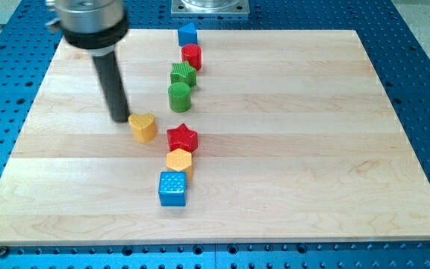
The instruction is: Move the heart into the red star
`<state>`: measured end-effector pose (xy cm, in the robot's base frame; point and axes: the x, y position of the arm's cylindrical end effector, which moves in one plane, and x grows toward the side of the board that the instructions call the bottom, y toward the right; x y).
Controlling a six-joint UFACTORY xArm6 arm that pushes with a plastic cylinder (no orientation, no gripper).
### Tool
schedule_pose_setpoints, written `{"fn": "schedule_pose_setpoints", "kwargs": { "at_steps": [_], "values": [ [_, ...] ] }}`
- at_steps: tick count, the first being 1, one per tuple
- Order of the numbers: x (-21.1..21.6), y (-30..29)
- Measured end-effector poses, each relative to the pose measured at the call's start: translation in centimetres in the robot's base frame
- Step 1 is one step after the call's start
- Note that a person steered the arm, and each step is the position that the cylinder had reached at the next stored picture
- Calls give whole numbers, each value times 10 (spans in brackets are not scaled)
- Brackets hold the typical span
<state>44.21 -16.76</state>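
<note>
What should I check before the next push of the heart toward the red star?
1. My tip sits at the view's left of the yellow heart, opposite the red star: ok.
2. Tip touching heart: cannot tell.
3. Gap between heart and star holds no block: ok.
4. Yellow hexagon close below the star, may get bumped: not ok.
5. Green cylinder out of the path: ok.
</note>
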Motion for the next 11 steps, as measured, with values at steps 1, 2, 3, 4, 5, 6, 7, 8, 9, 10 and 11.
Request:
{"fn": "schedule_pose_setpoints", "kwargs": {
  "at_steps": [1,2,3,4,5,6,7,8,9,10,11],
  "values": [
    [45,47],
    [-5,-5],
    [-40,29],
    [-18,61],
    [20,76],
    [1,57],
    [25,49],
    [34,75],
    [24,40],
    [-9,11],
    [-57,55]
  ]
}}
